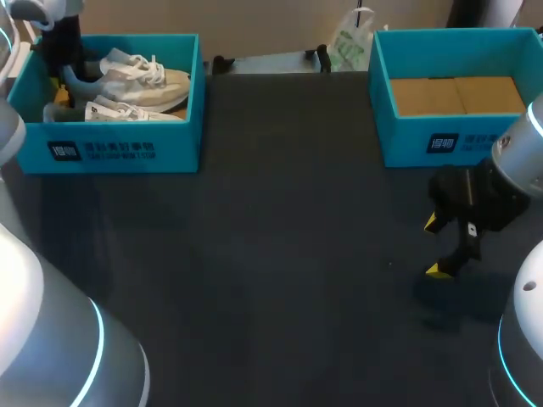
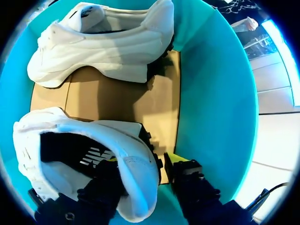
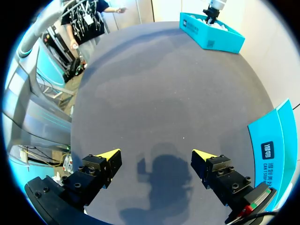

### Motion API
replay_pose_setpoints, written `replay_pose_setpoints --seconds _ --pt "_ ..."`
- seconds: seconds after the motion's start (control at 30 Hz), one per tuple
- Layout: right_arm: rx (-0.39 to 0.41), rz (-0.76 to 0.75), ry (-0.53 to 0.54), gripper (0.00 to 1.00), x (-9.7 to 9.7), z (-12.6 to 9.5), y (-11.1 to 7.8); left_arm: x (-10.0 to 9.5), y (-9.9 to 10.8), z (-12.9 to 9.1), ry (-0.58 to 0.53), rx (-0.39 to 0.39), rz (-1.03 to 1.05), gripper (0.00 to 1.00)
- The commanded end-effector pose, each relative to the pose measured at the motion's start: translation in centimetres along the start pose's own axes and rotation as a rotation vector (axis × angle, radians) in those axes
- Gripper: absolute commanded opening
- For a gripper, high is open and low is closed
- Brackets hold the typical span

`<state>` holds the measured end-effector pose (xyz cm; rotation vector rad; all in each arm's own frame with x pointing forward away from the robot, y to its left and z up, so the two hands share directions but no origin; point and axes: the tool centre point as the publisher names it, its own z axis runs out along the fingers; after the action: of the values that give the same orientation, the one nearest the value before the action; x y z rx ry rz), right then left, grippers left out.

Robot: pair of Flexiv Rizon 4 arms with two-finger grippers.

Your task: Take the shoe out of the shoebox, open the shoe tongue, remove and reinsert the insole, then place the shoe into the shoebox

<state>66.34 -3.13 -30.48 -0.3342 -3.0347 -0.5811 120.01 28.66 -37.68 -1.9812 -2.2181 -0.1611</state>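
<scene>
Fingers (image 2: 187, 176) of the left gripper (image 2: 143, 160) stand open astride the heel of the shoe (image 2: 56, 122): one is down inside the shoe's opening, against the lining, and the other is outside the heel, just beside it, with a thin strip of the cardboard floor (image 2: 108, 98) showing between. This white shoe lies at the far side of the shoebox (image 2: 211, 93), its dark insole facing up. The other shoe (image 2: 103, 47), also white, lies nearer on the same floor, apart from the first. From above, the teal shoebox sits at the far left of the table (image 1: 271, 254), with the left arm coming down into its left end. A second box (image 1: 441, 140) of the same teal stands at the far right, its cardboard bottom showing. The right gripper (image 1: 437, 246) hangs above the dark table just near of that box, its yellow tips spread wide with nothing between them, its shadow on the cloth below.
</scene>
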Motion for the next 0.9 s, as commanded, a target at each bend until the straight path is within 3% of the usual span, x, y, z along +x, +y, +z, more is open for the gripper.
replay_pose_setpoints --seconds 0.03,0.07,0.1,0.53,0.7,0.9 --pt "0.001 0.000 -0.002 1.00 0.1 0.0 0.0 0.3 0.0 -0.7 -0.022 -0.002 0.005 0.80" --pt "0.001 0.000 -0.002 1.00 0.1 0.0 0.0 0.3 -0.1 -0.9 -0.029 -0.006 0.008 0.95" --pt "0.001 0.000 -0.002 1.00 0.1 0.0 0.0 0.2 -0.2 -1.2 -0.034 -0.013 0.007 1.00" --pt "0.001 0.000 -0.002 1.00 0.1 0.0 0.0 1.0 -3.4 -7.4 -0.121 -0.063 -0.008 1.00" --pt "0.001 0.000 -0.002 1.00 0.1 0.0 0.0 1.3 -6.1 -10.0 -0.160 -0.066 -0.012 1.00" --pt "0.001 0.000 -0.002 1.00 0.1 0.0 0.0 1.8 -9.7 -11.4 -0.205 -0.066 -0.005 1.00"
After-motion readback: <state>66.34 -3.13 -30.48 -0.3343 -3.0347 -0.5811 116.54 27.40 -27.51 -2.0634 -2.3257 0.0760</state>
